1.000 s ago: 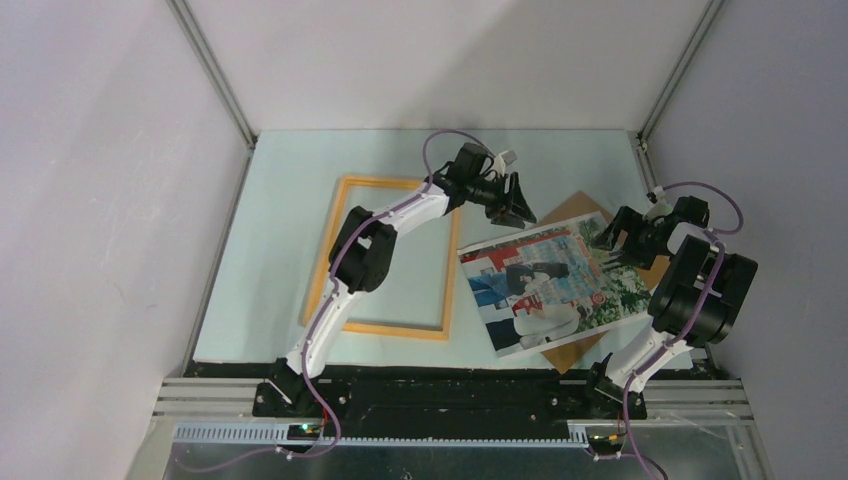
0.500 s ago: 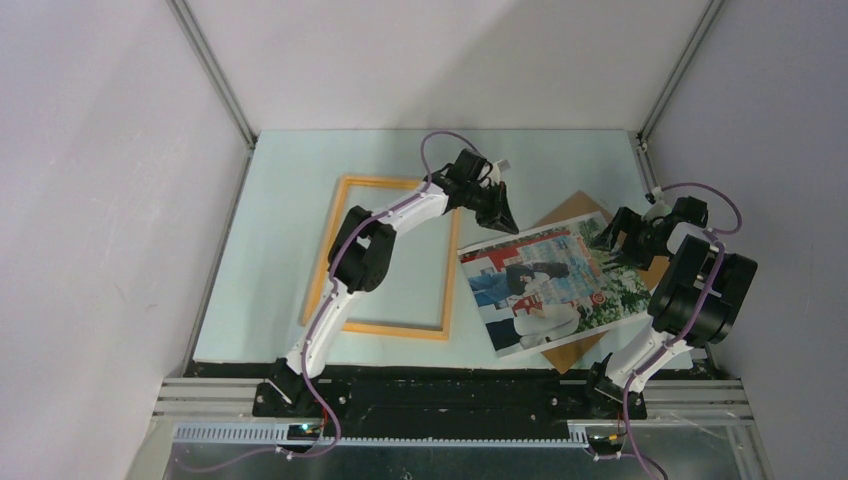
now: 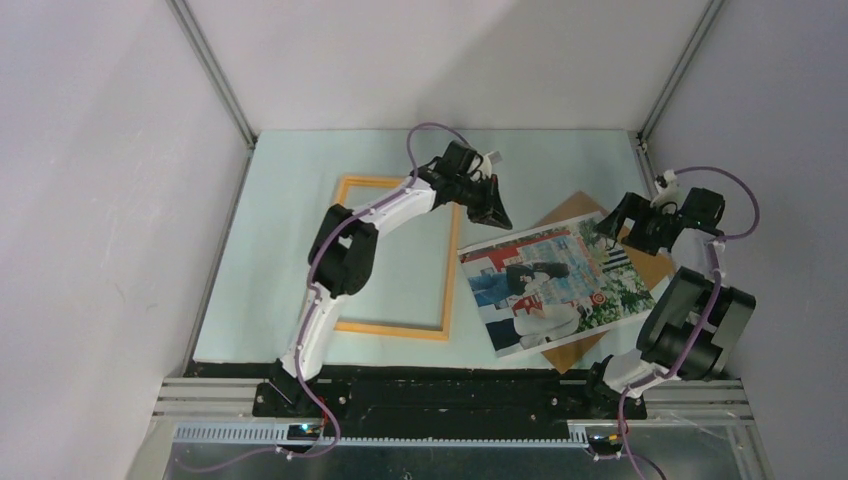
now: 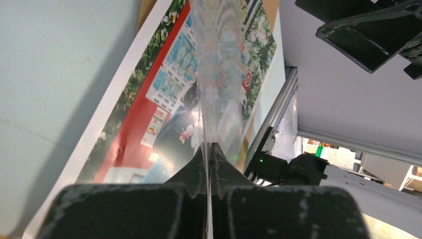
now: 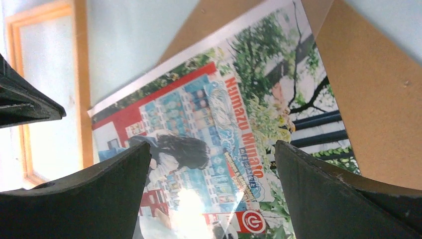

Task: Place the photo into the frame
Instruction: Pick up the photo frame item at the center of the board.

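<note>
L arm (image 3: 312, 320) & R arm (image 3: 640, 362): slim white link shells w/ bulky, rounded blk joint housings (image 3: 345, 252), both on a long blk base plate (image 3: 440, 395). A purple cable (image 3: 432, 130) loops along each arm up to the wrist, w/ a small white fitting (image 3: 494, 157) beside it. L gripper (image 3: 494, 212) & R gripper (image 3: 612, 232): matte blk, w/ wedge-shaped fingers (image 5: 79, 194) tapering twd. the tips, surface grainy in wrist views.

Photo (image 3: 545, 285) on board (image 3: 568, 353), R of frame (image 3: 400, 329)
</note>
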`<move>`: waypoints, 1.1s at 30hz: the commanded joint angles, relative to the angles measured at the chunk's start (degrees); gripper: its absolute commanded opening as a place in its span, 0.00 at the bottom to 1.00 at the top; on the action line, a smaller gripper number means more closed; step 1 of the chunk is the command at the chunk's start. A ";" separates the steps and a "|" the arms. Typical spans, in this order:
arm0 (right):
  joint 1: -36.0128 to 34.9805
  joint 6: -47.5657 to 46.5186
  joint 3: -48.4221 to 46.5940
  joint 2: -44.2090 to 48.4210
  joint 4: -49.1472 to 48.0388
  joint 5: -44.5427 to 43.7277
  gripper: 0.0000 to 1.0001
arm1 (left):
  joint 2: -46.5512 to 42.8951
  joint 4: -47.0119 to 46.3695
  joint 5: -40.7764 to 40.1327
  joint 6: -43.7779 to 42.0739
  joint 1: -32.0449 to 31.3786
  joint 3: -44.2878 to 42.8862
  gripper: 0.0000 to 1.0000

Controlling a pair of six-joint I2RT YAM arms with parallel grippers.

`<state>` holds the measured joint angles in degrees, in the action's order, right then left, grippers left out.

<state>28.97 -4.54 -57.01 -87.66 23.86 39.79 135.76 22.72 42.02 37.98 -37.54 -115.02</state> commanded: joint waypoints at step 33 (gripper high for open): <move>-30.95 10.69 -4.44 11.08 -12.62 -10.20 0.99 | -51.48 5.92 13.57 -11.37 32.67 37.90 0.00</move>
<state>3.29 3.97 -57.63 -74.00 15.90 34.61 89.10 20.56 53.28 34.61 -7.51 -76.82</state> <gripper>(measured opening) 0.991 0.005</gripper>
